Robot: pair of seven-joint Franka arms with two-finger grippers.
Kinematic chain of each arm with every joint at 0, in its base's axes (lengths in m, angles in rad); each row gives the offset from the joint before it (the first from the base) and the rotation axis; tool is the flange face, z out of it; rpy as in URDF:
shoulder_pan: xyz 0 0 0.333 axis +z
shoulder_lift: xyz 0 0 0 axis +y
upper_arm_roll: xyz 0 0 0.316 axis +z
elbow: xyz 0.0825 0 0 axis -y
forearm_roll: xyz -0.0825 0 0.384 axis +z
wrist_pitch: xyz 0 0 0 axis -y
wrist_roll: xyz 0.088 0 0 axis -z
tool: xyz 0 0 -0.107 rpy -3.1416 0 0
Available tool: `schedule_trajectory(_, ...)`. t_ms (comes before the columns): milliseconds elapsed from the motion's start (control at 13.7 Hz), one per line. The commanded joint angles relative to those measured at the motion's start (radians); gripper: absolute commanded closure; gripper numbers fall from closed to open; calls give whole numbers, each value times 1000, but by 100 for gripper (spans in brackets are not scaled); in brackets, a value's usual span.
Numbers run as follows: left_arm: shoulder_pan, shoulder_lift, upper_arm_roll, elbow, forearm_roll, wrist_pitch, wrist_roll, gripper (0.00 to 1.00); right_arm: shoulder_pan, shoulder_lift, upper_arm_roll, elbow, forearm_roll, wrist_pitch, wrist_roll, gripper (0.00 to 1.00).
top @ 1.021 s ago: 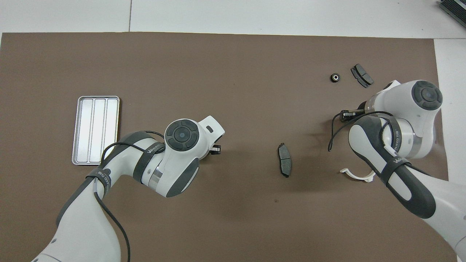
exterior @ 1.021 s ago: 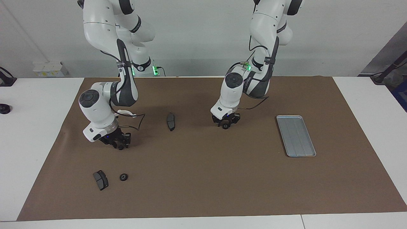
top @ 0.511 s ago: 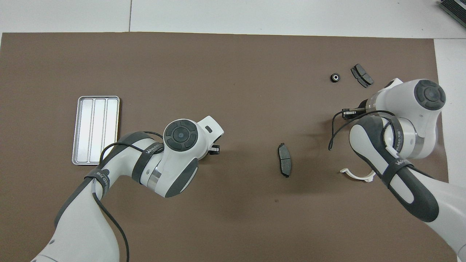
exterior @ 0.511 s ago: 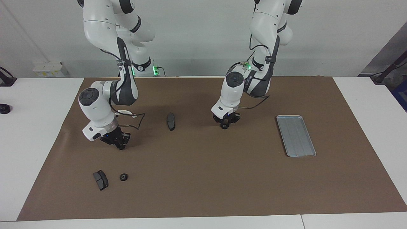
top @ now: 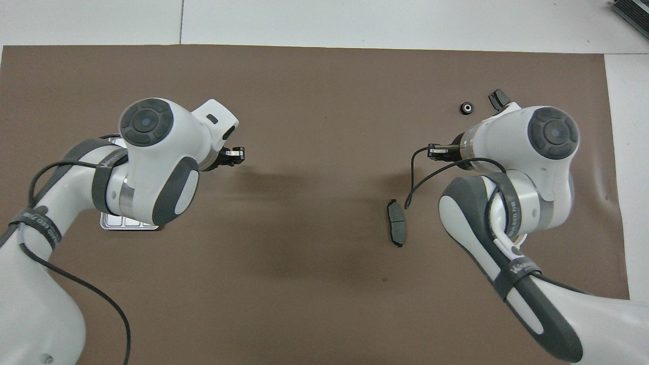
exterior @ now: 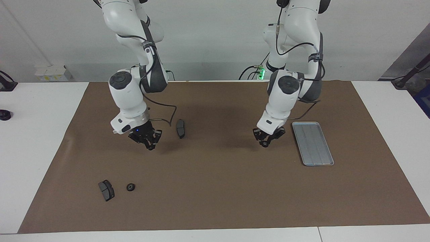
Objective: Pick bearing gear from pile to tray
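Left claw hangs in the air over the mat, toward my left arm's end of the table. It is about a third open. The tray lies flat just beside this claw, closer to that end edge of the table, and nothing is in it. From overhead the left claw pokes out past my wrist, and my arm covers most of the tray.

Right claw is up over the mat at my right arm's end, near a pad that lies on the mat toward the middle. Whether it grips anything, I cannot tell.

A loose gear sits on the mat toward the corner farthest from me at my right arm's end, with a second pad just beside it, apart. Both lie well apart from the left claw but not far from the right one.
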Motion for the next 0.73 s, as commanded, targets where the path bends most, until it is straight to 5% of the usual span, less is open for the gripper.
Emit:
schedule_trajectory(0, 116, -18, -12, -9, 12, -25, 134, 100, 164, 24, -3, 37, 20, 18, 233, 100)
schedule_trajectory(292, 259, -35, -12, -65, 9, -12, 338, 100, 311, 95, -1, 114, 15, 46, 378, 100)
schedule_trajectory(657, 368, -82, -12, -199, 8, 34, 486, 99, 452, 316, -3, 348, -58, 40, 562, 100)
